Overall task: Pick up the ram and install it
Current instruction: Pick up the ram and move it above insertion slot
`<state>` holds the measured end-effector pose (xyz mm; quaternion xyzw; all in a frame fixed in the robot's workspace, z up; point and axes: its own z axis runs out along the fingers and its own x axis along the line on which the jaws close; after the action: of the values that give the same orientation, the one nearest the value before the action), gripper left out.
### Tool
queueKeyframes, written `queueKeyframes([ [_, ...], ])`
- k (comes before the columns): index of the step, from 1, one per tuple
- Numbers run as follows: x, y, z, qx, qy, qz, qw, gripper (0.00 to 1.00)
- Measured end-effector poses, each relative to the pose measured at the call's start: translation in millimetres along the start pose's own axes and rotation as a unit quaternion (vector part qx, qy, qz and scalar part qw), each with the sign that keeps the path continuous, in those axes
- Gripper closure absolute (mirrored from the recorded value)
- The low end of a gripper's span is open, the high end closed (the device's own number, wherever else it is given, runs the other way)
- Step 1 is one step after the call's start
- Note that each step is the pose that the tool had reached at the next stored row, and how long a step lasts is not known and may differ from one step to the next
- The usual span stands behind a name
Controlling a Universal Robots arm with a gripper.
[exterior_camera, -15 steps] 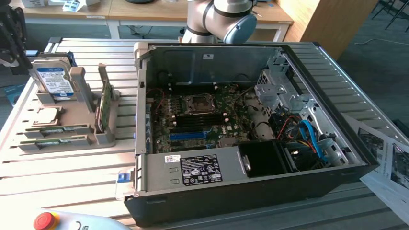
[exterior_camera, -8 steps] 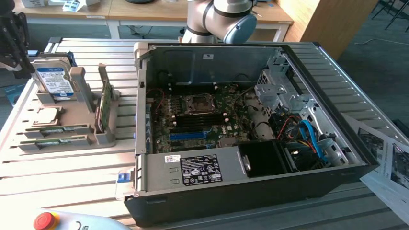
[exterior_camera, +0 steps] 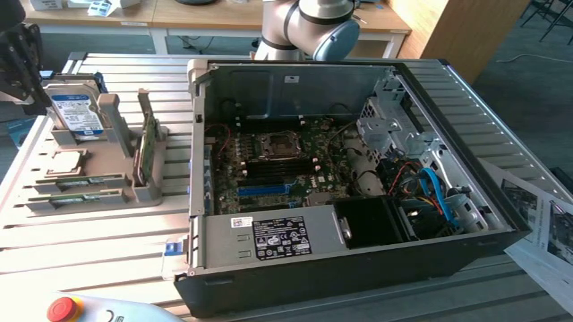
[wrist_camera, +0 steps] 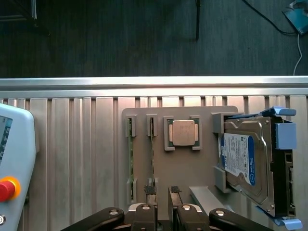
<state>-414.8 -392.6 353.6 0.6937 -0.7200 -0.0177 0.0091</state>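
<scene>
Here the gripper (wrist_camera: 162, 192) is seen empty, fingers slightly apart, over the grey holder (wrist_camera: 185, 168). The nearer ram (wrist_camera: 152, 154) should be straddled squarely at mid-length before closing. Two ram sticks, one processor (wrist_camera: 183, 133) and one hard drive (wrist_camera: 245, 159) are counted, at nine o'clock from the computer case (exterior_camera: 358, 285) in the exterior view.

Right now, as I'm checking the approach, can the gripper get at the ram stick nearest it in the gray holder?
Likely yes: the gripper hangs open above the holder, and that ram stick sits edge-up in its slot, uncovered.
</scene>
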Motion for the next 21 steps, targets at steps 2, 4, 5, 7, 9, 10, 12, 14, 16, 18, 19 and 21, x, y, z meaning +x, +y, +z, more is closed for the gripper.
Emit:
queueKeyframes([
  [2, 0.0, -0.1, 1.9, 0.0000, 0.0000, 0.000, 1.0000, 0.76],
  [4, 0.1, -0.1, 4.0, 0.0000, 0.0000, 0.000, 1.0000, 0.76],
  [5, 0.1, -0.2, 5.0, 0.0000, 0.0000, 0.000, 1.0000, 0.76],
  [7, 0.1, -0.3, 6.8, 0.0000, 0.0000, 0.000, 1.0000, 0.76],
  [9, 0.1, -0.4, 10.4, 0.0000, 0.0000, 0.000, 1.0000, 0.76],
  [10, 0.1, -0.4, 11.5, 0.0000, 0.0000, 0.000, 1.0000, 0.76],
  [12, 0.2, -0.5, 13.6, 0.0000, 0.0000, 0.000, 1.0000, 0.76],
  [14, 0.2, -0.8, 21.0, 0.0000, 0.0000, 0.000, 1.0000, 0.76],
  [16, 0.4, -1.1, 30.3, 0.0000, 0.0000, 0.000, 1.0000, 0.76],
  [18, 0.4, -1.2, 32.9, 0.0000, 0.0000, 0.000, 1.0000, 0.76],
  [19, 0.4, -1.3, 34.3, 0.0000, 0.0000, 0.000, 1.0000, 0.76],
  [21, 0.4, -1.4, 36.8, 0.0000, 0.0000, 0.000, 1.0000, 0.76],
])
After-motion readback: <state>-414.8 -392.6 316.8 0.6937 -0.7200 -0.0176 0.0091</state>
